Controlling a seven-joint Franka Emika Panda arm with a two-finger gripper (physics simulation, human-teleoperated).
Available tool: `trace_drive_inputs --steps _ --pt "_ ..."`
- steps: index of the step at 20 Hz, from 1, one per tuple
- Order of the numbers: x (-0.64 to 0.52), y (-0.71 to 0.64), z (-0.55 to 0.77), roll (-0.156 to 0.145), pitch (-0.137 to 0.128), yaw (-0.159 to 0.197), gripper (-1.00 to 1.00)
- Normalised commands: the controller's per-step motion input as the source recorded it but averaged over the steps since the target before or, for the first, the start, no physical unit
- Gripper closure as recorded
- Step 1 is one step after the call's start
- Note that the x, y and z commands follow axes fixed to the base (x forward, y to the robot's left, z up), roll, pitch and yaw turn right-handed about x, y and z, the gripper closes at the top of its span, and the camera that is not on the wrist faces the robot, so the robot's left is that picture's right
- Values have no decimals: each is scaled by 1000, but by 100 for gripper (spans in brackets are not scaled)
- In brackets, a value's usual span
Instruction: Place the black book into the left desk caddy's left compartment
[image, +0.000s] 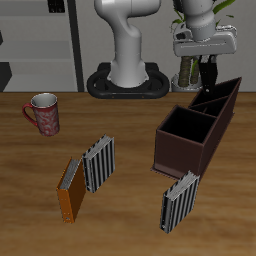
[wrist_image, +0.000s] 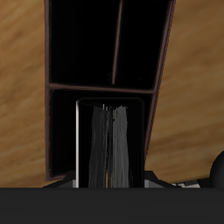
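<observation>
Upper right of frame: gripper (image: 209, 72) clamped on black book (image: 210, 76), above desk caddy (image: 185, 150) rear end.
Book: over a compartment, not released.
Left: lower, let go.

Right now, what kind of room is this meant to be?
Probably a simulated study or office: a wooden table holds books, a mug and a desk caddy, with shelving behind.

- The brown table (image: 130, 215) shows a matt wood grain.
- The dark brown desk caddy (image: 180, 155) looks smooth, matt.
- The white robot arm (image: 130, 40) appears glossy.
</observation>
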Motion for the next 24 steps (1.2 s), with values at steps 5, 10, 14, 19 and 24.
trace_drive_inputs --steps 5,10,14,19,24 --pt "39 144 -202 27 22 17 100" --pt "67 146 -251 20 42 24 100" --pt "183 106 -254 -7 44 26 100" --pt "299 121 -446 23 135 29 100" --pt "34 64 -263 82 81 6 -100"
